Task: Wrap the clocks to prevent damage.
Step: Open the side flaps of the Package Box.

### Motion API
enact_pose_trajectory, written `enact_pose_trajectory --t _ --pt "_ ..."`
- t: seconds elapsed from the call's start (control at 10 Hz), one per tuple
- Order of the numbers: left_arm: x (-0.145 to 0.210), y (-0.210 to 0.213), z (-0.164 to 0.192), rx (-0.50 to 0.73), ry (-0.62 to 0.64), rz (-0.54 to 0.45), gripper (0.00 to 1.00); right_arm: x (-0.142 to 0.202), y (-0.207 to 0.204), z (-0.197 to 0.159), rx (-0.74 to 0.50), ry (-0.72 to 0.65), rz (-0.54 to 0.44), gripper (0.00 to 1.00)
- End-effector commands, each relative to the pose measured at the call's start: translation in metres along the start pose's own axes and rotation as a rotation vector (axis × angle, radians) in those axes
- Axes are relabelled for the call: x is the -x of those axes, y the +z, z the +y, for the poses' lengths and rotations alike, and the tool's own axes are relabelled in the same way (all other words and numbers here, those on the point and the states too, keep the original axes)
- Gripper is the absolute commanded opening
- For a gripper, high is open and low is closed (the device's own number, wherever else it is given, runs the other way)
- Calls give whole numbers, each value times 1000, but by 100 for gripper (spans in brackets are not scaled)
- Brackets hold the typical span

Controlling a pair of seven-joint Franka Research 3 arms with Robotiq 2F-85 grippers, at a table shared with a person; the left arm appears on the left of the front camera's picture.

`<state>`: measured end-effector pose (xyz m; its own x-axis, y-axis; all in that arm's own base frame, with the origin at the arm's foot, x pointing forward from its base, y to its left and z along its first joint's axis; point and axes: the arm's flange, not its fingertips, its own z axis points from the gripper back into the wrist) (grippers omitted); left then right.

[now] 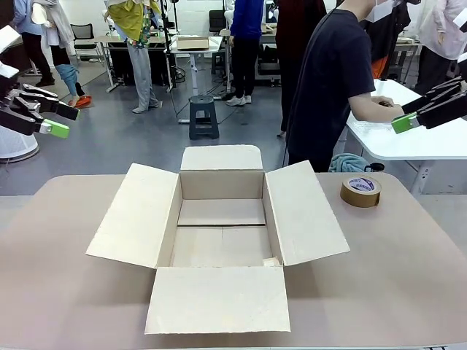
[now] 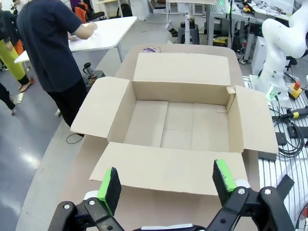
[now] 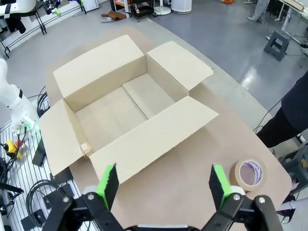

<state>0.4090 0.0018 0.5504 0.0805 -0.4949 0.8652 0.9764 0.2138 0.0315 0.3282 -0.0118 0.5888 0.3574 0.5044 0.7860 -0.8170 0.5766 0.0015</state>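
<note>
The clocks are out of view. An open cardboard box (image 1: 219, 299) with all its flaps spread sits in the middle of the tan table (image 1: 408, 270), and its inside is bare. My left gripper (image 1: 64, 120) hovers open high off the table's left side; in its wrist view the left gripper (image 2: 166, 180) looks down over the box (image 2: 163, 166). My right gripper (image 1: 405, 115) hangs open high at the right; from the right wrist the right gripper (image 3: 163, 183) sits to the right of the box (image 3: 149, 134). Neither holds anything.
A roll of brown tape (image 1: 360, 191) lies flat at the table's far right, also seen as the tape (image 3: 248, 173) and the tape (image 2: 150, 49). A person (image 1: 328, 80) in a dark shirt stands beyond the far edge, hands on a white side table (image 1: 408, 142).
</note>
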Motion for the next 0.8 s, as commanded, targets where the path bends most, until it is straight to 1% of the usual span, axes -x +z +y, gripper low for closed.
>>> enact_pose_trajectory --t 0.0,0.1,0.2,0.3,0.4,0.5,0.6,0.7 --pt "-1 1 0 1 -20 -25 100 1 -2 -2 -17 15 -4 100" --pt "-1 1 0 1 -20 -25 100 1 -2 -2 -17 15 -4 100" --pt "0 0 0 1 -1 0 100 0 0 0 1 -1 3 77" --pt "-1 -3 -1 21 33 -5 42 10 14 9 -8 -16 -28 41" --pt "-2 -6 -1 30 39 -4 42 17 20 17 0 -31 -33 19" --pt "-3 -7 -1 32 37 -7 0 22 23 24 30 -26 -8 0" --pt "-4 -6 0 23 44 -10 36 25 25 28 13 -25 -7 0" --pt "-1 -3 0 28 52 -23 0 28 25 29 17 -32 2 0"
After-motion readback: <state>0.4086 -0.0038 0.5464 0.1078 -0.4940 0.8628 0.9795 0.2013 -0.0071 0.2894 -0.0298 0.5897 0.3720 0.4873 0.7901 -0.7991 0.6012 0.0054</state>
